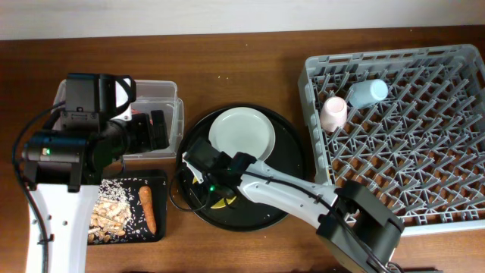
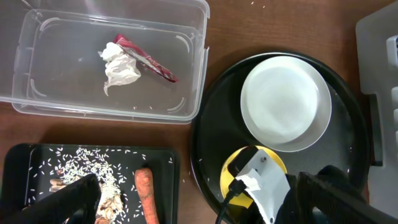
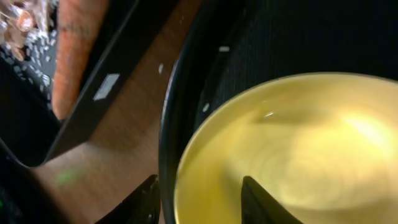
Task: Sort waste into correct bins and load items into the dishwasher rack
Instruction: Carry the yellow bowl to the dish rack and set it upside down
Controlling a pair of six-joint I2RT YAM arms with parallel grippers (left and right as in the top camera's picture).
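Here the right gripper (image 3: 198, 202) stands partly open astride the rim of the bowl (image 3: 292, 143): one finger inside, the other just outside. I see no clamping. The bowl sits in the round tray (image 1: 289, 152) on the table, beside the plate (image 1: 242, 130). The left gripper (image 2: 199, 199) is spread wide, holding nothing, above the tub (image 2: 194, 93), where tissue (image 2: 118, 65) and wrapper (image 2: 146, 59) lie. The carrot (image 2: 145, 193) lies in the black tray (image 2: 18, 162). Pink cup (image 1: 333, 114) and blue cup (image 1: 368, 92) lie in the rack (image 1: 409, 144).

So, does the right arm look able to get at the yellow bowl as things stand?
Probably yes: its open end effector straddles the rim of the bowl, with nothing in the way.
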